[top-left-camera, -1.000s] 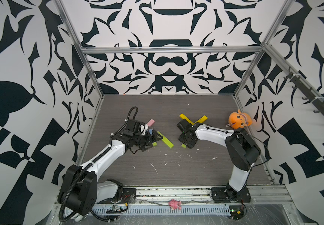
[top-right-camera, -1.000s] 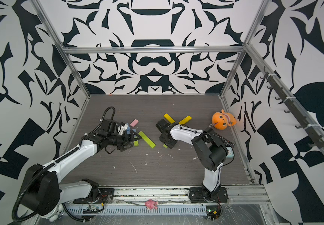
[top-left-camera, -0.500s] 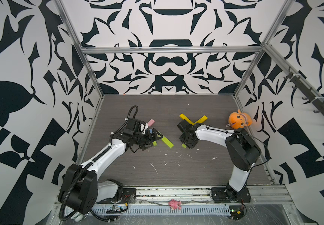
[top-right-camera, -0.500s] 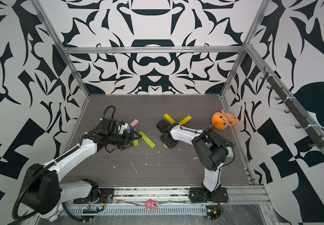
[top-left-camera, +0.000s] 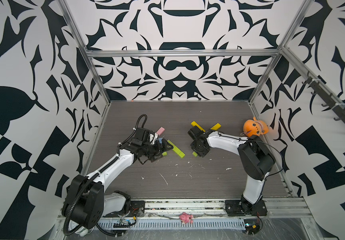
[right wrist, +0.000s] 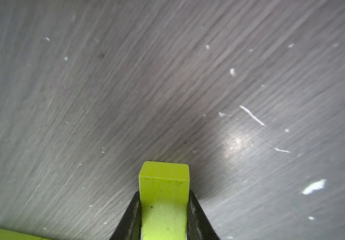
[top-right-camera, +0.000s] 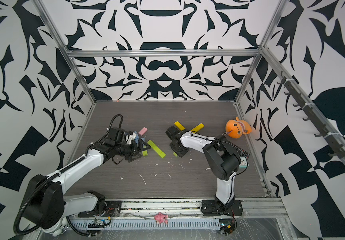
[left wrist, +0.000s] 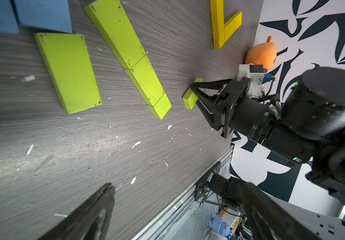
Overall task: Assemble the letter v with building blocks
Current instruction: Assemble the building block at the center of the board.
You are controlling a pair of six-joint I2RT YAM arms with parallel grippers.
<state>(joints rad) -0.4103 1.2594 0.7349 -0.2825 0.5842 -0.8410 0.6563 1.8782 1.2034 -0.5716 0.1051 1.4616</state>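
Pinching the short lime block from both sides, the right gripper holds it just beside the end of the lime row; the left gripper gapes wide on that row's far side.

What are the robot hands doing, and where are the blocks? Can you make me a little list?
right gripper: shut on the small lime green block
left gripper: open, holding nothing
lime green row: three blocks end to end in a slanted line between the arms
yellow blocks: meeting at a corner like a V, behind the right gripper
pink block: lying flat beside the left arm's wrist
orange plush toy: against the right wall
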